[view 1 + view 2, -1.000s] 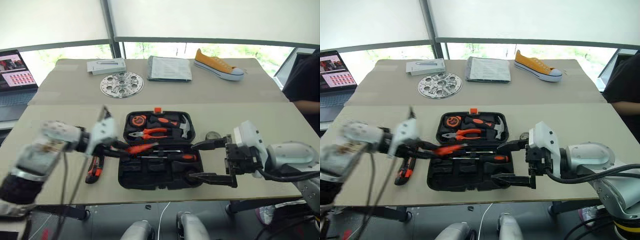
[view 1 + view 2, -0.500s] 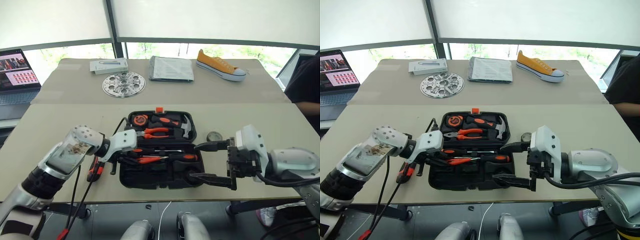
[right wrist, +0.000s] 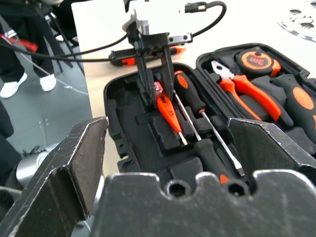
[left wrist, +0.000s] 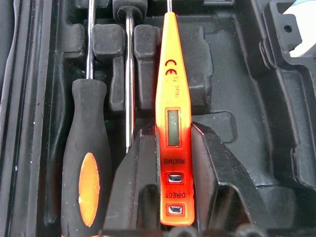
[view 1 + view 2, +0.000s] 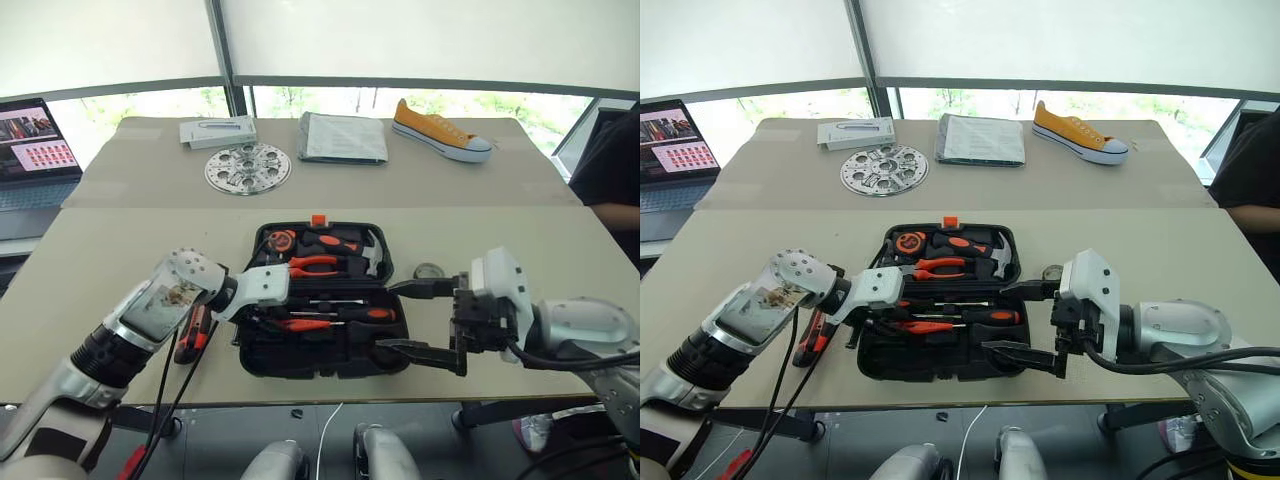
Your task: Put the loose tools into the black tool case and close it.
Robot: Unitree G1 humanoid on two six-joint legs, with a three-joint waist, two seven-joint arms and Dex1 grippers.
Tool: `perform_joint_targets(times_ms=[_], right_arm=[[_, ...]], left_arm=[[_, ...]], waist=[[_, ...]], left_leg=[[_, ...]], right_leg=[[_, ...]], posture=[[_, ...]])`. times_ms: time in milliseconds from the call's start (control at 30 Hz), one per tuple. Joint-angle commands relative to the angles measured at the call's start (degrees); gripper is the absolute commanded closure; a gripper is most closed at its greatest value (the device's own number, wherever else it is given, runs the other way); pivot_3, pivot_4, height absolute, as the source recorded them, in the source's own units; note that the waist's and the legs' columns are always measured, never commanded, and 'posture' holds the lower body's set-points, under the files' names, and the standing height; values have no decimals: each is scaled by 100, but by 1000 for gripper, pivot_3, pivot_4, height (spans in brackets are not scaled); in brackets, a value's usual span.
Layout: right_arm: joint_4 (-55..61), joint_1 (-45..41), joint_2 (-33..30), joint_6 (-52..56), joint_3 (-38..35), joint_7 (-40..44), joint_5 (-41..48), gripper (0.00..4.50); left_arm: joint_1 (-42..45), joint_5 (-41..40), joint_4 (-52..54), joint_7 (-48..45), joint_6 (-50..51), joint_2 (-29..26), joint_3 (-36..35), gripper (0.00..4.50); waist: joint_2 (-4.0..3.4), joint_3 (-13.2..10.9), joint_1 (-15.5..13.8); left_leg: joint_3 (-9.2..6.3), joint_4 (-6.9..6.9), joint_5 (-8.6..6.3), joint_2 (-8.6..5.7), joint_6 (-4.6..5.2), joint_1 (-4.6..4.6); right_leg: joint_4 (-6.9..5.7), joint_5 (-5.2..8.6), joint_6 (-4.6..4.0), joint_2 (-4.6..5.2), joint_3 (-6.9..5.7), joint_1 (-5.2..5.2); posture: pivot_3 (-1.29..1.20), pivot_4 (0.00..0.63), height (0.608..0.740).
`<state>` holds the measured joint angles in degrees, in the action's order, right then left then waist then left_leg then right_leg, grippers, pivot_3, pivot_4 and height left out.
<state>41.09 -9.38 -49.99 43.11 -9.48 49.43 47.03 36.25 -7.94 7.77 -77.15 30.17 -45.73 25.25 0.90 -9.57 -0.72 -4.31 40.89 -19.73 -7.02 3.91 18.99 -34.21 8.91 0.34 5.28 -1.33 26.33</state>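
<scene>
The black tool case [image 5: 322,358] lies open at the table's front. Its far half holds pliers, a hammer and a tape measure. In the near half lie two black-and-orange screwdrivers [image 5: 366,313] [image 4: 84,173] and the slim orange tool [image 4: 172,123]. My left gripper [image 5: 278,318] is down in that half, and its fingers [image 4: 140,177] stand loosely on either side of the orange tool's end. My right gripper [image 5: 415,322] hovers wide open and holding nothing at the case's right end. The utility knife [image 5: 192,336] lies on the table left of the case. The small tape roll [image 5: 430,272] sits right of it.
Beyond the table's left edge is a laptop, and across the far table are a white box [image 5: 217,131], a round metal disc [image 5: 247,168], a grey folded packet [image 5: 342,137] and a yellow shoe [image 5: 440,130]. A person in dark clothes [image 5: 610,170] is at the right edge.
My left gripper came right and down into the case's near half with the orange tool, which now rests in the moulding. The fingers have eased apart. My right gripper stayed put.
</scene>
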Motion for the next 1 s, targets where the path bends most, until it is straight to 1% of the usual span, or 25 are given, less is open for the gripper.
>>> perform_joint_targets(times_ms=[33, 67, 167, 200, 333, 400, 433, 467, 633, 767, 800, 1000], right_arm=[[135, -24, 12, -66, -104, -51, 161, 0], [140, -25, 4, -63, -104, -52, 180, 0], [99, -52, -15, -43, -141, -63, 240, 0], [82, -65, -21, -36, -148, -70, 254, 0], [53, -52, -47, -38, -147, -61, 260, 0], [50, -51, -51, -39, -125, -45, 257, 0], [43, -69, -48, -37, -106, -46, 252, 0], [37, -82, -46, -36, -94, -48, 248, 0], [-19, -198, -40, -11, -37, -60, 236, 0], [-20, -208, -68, 5, -52, -61, 239, 0], [-13, -200, -74, 18, -68, -72, 253, 0], [25, -148, -102, 25, -106, -111, 289, 0]], left_arm=[[110, -222, 214, -245, 194, -183, -247, 1801], [111, -272, 257, -298, 223, -262, -329, 1337], [119, -555, 412, -435, 415, -503, -663, 202], [135, -666, 447, -458, 510, -556, -778, 44], [148, -1006, 468, -492, 561, -636, -1185, 44], [171, -1009, 340, -289, 557, -496, -1246, 44], [177, -975, 255, -174, 511, -390, -1235, 580], [181, -952, 201, -101, 478, -320, -1224, 843], [119, -798, -1, 38, 304, 27, -945, 2740], [24, -665, -82, 3, 114, 110, -727, 4202], [-15, -656, -60, -21, 148, 93, -667, 4475], [-259, -235, -174, 51, -272, -39, -434, 4475]], waist=[[0, 0, 1], [0, 0, 2], [0, 0, 14], [0, 0, 14], [0, 0, 5], [0, 0, -5], [0, 0, -12], [0, 0, -16], [0, 0, 0], [0, 0, 8], [0, 0, 9], [0, 0, 1]], left_leg=[[-1, 3, 0, 0, 0, 3], [-1, 3, 0, 0, 0, 2], [-1, 4, 0, 2, 0, 1], [-1, 3, 0, 2, 0, 1], [-1, 4, 0, 2, 0, 0], [-1, 4, 0, 0, 0, 0], [-2, 4, 0, -1, 0, 0], [-3, 4, 0, -3, 0, 1], [-3, 7, 0, -4, 0, 2], [-3, 6, 0, -2, 0, 2], [-2, 6, 0, -2, 0, 2], [-3, 7, 0, -2, 0, 1]], right_leg=[[0, 0, 0, -1, 0, 0], [-1, 0, 0, -1, 0, 1], [-5, 0, 0, -2, 0, 2], [-6, 0, 0, -3, 0, 3], [-8, 0, 0, -3, -4, 2], [-7, 0, 0, -3, -7, 2], [-6, 0, 0, -2, -10, 1], [-6, 0, 0, -3, -12, 0], [-3, -2, 3, 1, -11, -1], [-3, -2, 2, 1, -9, 0], [-4, -2, 2, 1, -8, 0], [-4, -2, 2, 1, -1, 0]], posture=[[0, 150, 737], [0, 150, 737], [0, 150, 737], [0, 150, 737], [0, 150, 737], [0, 150, 737], [0, 150, 737], [0, 150, 737], [0, 150, 737], [0, 150, 737], [0, 150, 737], [0, 150, 737]])
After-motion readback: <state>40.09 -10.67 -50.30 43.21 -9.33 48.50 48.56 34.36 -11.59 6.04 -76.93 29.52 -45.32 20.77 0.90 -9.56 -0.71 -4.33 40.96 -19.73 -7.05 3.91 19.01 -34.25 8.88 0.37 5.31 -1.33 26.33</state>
